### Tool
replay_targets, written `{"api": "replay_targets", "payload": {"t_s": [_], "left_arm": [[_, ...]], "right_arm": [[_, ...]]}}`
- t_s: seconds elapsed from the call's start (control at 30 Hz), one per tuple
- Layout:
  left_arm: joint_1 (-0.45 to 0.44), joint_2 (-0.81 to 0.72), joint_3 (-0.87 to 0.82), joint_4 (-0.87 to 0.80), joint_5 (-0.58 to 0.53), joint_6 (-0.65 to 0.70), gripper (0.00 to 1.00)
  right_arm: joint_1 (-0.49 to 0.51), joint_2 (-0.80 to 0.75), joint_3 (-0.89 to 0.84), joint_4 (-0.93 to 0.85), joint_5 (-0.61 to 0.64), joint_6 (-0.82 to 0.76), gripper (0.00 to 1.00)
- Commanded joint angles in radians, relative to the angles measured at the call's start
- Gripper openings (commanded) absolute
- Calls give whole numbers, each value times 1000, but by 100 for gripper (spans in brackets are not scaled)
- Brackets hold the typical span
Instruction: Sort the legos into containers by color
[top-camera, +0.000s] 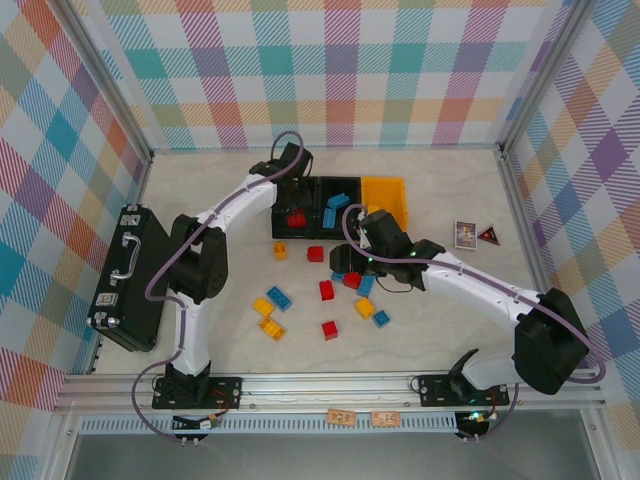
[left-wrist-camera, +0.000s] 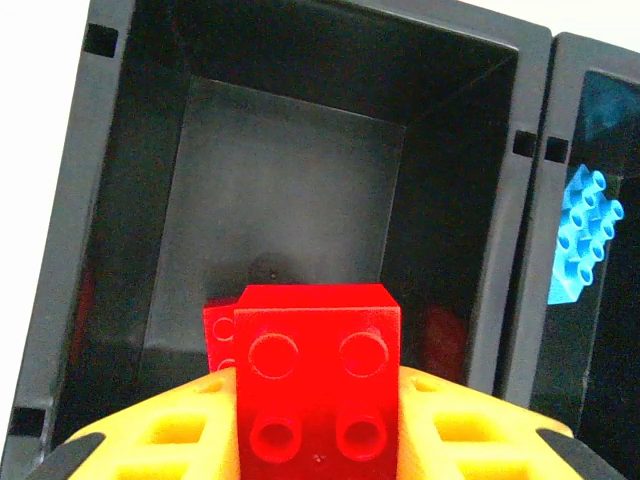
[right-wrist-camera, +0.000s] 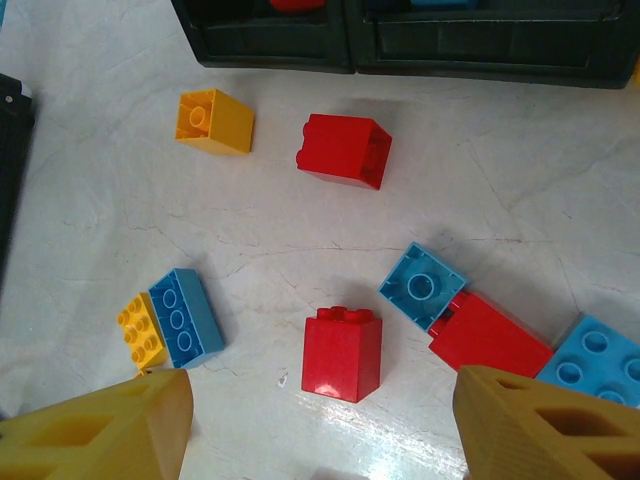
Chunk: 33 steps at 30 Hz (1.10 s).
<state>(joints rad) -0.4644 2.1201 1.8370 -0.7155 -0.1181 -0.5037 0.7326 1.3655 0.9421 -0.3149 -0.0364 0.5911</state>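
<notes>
The work surface is a pale, marble-patterned table (top-camera: 450, 340) enclosed by multicoloured plaid walls (top-camera: 340, 70). At the far centre stand three rectangular open-top plastic containers joined in a row: the left black bin (left-wrist-camera: 120, 200), the middle black bin (left-wrist-camera: 560, 90) and the yellow-orange bin (top-camera: 385, 192).

The left gripper (left-wrist-camera: 315, 425) is positioned over the left black bin. Its yellow fingers (left-wrist-camera: 180, 435) are pressed against a square red studded brick (left-wrist-camera: 315, 380), pinching it from both sides with the studs facing the wrist camera. A second red brick (left-wrist-camera: 218, 335) is partly hidden behind the held one. An oblong blue brick (left-wrist-camera: 585, 235) lies inside the middle black bin.

The right gripper (right-wrist-camera: 325, 430) hovers over the loose legos on the table with its fingers (right-wrist-camera: 110, 430) spread apart and nothing between them. A red block (right-wrist-camera: 342, 353) lies on its side on the table just beyond the gap, clear of both fingers. To its right, a square blue brick (right-wrist-camera: 422, 285) with its hollow underside up touches a red oblong brick (right-wrist-camera: 490, 335); a blue studs-up brick (right-wrist-camera: 595, 360) lies just beside that one. To the left, a small yellow brick (right-wrist-camera: 140, 330) and a blue oblong piece (right-wrist-camera: 185, 318) lie side by side, touching. Nearer the bins lie a yellow-orange hollow-side-up brick (right-wrist-camera: 215, 120) and a red brick on its side (right-wrist-camera: 343, 150), slightly apart from each other.

A large black case with a handle (top-camera: 125, 275) lies at the table's left edge, well apart from the bins. A small printed card (top-camera: 465, 234) lies to the right of the bins.
</notes>
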Motion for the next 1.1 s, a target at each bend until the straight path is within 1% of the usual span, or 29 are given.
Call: {"api": "replay_targets", "payload": {"t_s": [0.0,0.33,0.57,0.63,0.8,1.07], "left_arm": [[-6,32,54,-55,-20,15,34],[-5,101,96,-65,-29,3,35],[-9,98,96,-66,-33,-5,54],[-11,90,97,-67,-37,-7,55],[-12,27,50,-39,-31,-21,55],[-33,-116,-75,9,20,-24,57]], "right_arm": [[-6,-28,6,11,7,8,70],[-7,-49,-25,15,12,20,70],[-7,-54,-37,23,7,31,70],[-7,-55,-40,26,7,31,70],[-7,-62,-49,24,10,35,70],[-7,-69,-43,-10,27,19,70]]}}
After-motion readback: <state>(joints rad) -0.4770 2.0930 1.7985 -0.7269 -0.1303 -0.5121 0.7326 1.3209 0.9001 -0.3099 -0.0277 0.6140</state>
